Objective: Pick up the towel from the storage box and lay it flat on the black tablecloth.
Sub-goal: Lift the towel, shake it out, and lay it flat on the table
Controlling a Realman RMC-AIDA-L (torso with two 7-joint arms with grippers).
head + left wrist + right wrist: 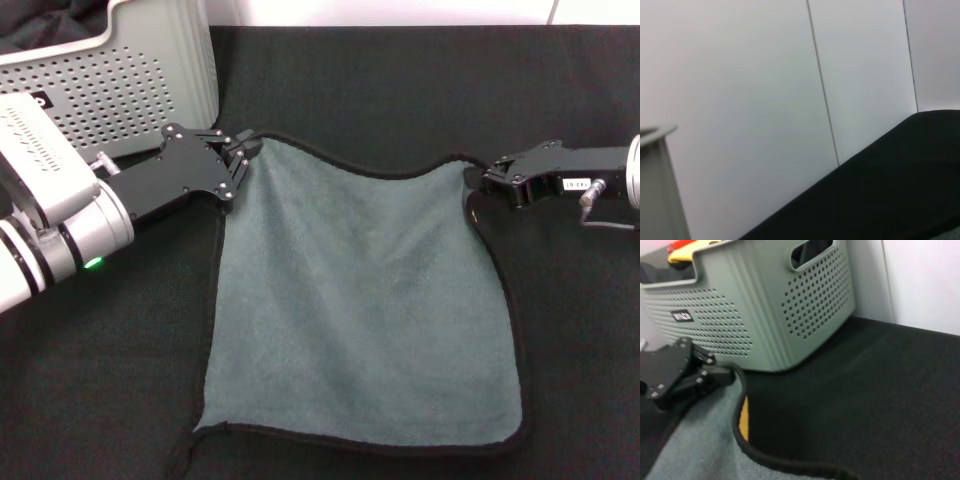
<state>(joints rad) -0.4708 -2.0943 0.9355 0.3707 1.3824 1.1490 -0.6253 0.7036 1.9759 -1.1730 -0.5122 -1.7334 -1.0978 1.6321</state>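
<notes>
While the left claw (pixel 243 157) and right claw (pixel 487 180) each grasp a far corner of the towel (pixel 360 300), the far hem sags at upper centre. Uneven release risks a fold on the black tablecloth (pixel 400 80), since yellow underside already shows near the storage box (pixel 765 305).

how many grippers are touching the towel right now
2. The left gripper is at the towel's far left corner, beside the storage box; the right gripper is at its far right corner.

towel (pixel 360 300): soft matt cloth (fuzzy) | storage box (pixel 120 85): smooth perforated plastic
</notes>
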